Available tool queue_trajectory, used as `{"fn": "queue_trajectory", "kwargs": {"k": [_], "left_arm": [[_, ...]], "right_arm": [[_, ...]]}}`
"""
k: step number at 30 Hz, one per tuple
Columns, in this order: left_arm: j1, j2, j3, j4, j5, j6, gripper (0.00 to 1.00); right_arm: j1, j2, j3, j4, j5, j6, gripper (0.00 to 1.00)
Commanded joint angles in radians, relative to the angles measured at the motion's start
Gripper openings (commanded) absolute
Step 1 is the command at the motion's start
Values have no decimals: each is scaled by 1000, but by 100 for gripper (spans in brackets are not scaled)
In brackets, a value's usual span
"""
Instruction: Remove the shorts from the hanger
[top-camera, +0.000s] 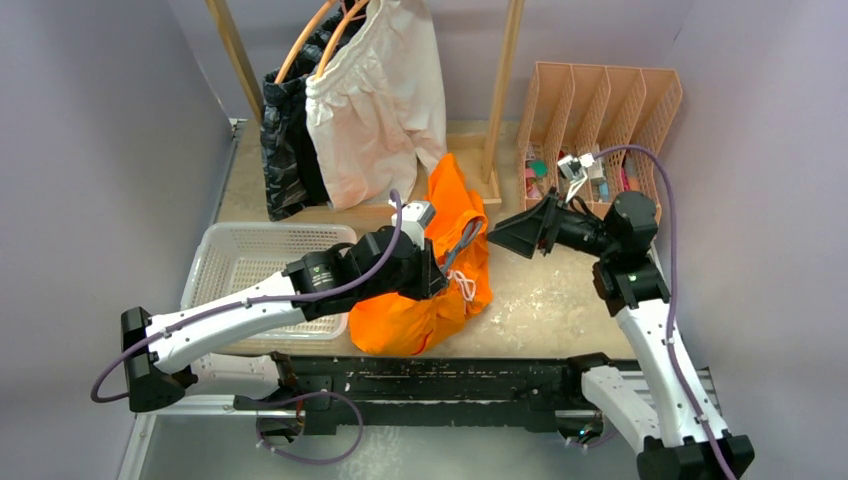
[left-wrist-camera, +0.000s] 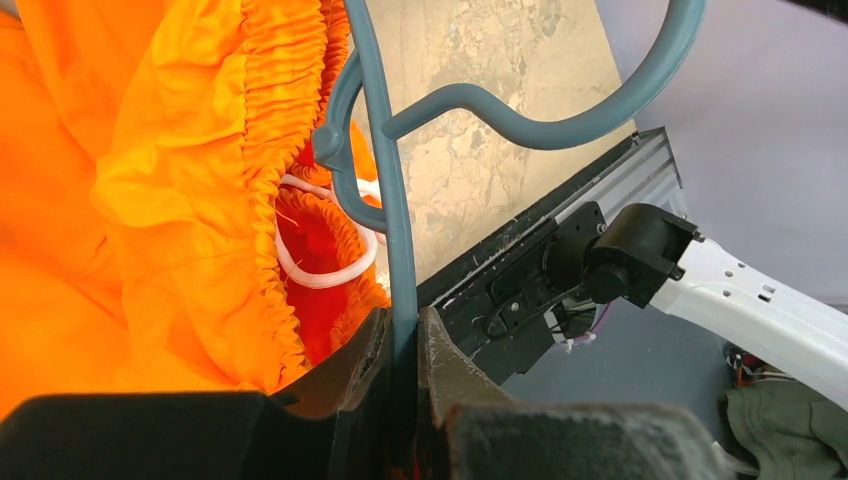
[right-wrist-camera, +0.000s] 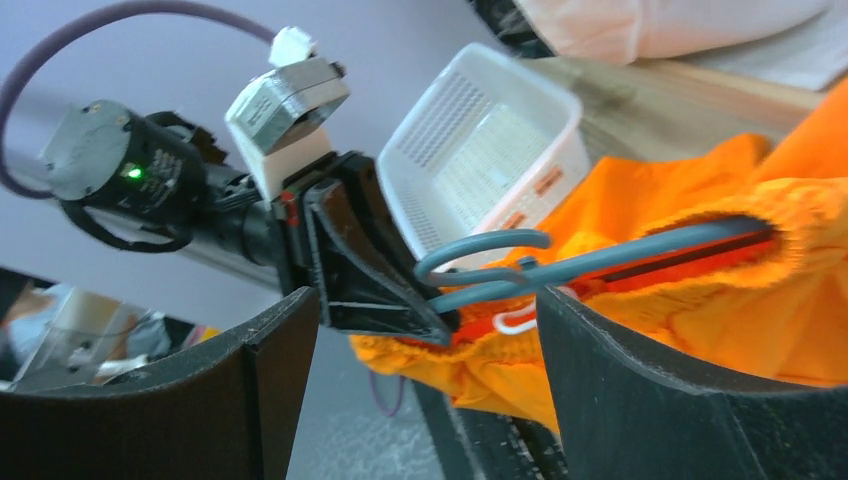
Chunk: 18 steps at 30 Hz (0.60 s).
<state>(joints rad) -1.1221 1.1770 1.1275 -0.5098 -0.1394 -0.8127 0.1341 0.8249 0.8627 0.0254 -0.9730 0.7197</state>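
At the middle of the tabletop (top-camera: 560, 300), the orange shorts (top-camera: 420, 310) are lying bunched. The left tool (left-wrist-camera: 403, 338) is clamping the grey hanger (left-wrist-camera: 390, 200) threaded through their waistband, while the right tool (top-camera: 505, 237) is hovering beside them, fingers apart.

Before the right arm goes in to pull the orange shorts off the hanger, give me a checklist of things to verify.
1. Left pincer shut on the grey hanger: ok.
2. Right pincer open: ok.
3. Right pincer at the orange shorts: not ok, it is apart from the fabric.
4. Waistband reachable: ok, it sits bunched on the hanger, on the side towards the right pincer.
5. White drawstring clear of the hanger: cannot tell, it loops right beside the hanger's notch.
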Motion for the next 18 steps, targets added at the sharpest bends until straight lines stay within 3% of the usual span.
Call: {"fn": "queue_trajectory", "kwargs": {"k": [1,3,6,8,11,13,16,18], "left_arm": [[-5,-13,58,93,-35,-15,0],[-5,0,68,80,-26,-16,0],[-5,28,108,12,-2,-23,0],[-5,23,106,9,23,-29,0],[-5,2,72,26,29,-40,0],[-5,-7,63,19,34,-41,0],[-5,-15,54,21,49,-42,0],[-5,-13,53,31,64,-38,0]], "right_arm": [[109,-3,-25,202,15,190,80],[190,4,-63,246,147,267,71],[287,3,-118,346,312,348,69],[300,6,-121,323,403,370,65],[300,5,-96,274,491,340,49],[301,2,-65,222,519,309,48],[302,19,-29,135,573,290,55],[300,42,-37,157,550,301,50]]}}
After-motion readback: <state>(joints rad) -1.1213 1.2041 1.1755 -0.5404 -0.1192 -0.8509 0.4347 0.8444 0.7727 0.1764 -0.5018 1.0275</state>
